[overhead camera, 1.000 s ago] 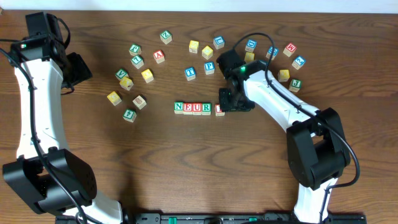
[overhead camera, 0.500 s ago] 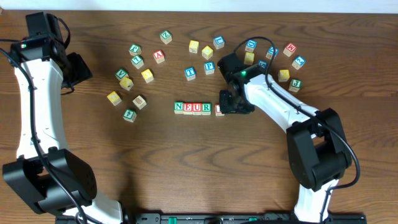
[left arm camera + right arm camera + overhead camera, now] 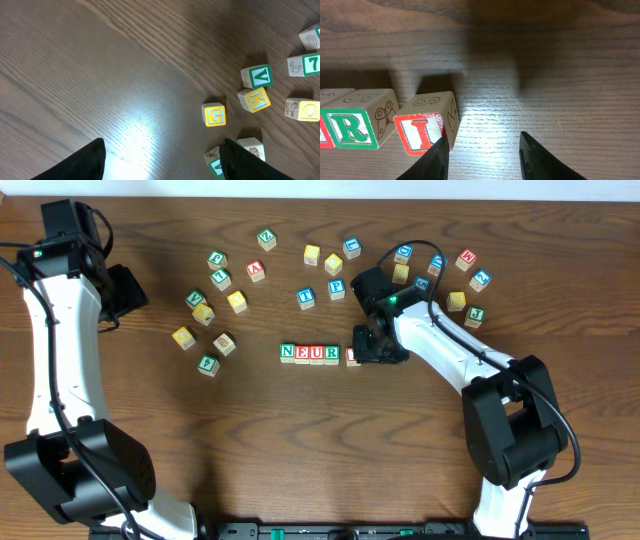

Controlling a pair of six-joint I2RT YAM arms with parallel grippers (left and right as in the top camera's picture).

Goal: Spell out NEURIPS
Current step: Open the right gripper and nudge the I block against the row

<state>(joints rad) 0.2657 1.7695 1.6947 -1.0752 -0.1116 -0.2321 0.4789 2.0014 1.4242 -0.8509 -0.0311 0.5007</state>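
Note:
Four cubes stand in a row reading N [image 3: 288,352], E [image 3: 303,353], U [image 3: 317,353], R [image 3: 331,354]. A small gap right of the R sits the red-framed I cube [image 3: 351,357], half hidden under my right gripper [image 3: 372,346]. In the right wrist view the I cube [image 3: 422,131] stands next to the green R [image 3: 352,129]. My right gripper [image 3: 482,159] is open, bare table between its fingers, and the I cube lies just outside its left finger [image 3: 437,160]. My left gripper [image 3: 125,290] hangs far off at the left, open [image 3: 162,162] and holding nothing.
Loose lettered cubes lie scattered behind the row, from a cluster at the left [image 3: 205,312] to another at the right [image 3: 456,300]. The left wrist view shows yellow G [image 3: 215,115], yellow K [image 3: 255,99] and green V [image 3: 257,76] cubes on the wooden table [image 3: 100,75].
My right arm has shifted only very slightly over the I cube. The cubes and the left arm have not moved.

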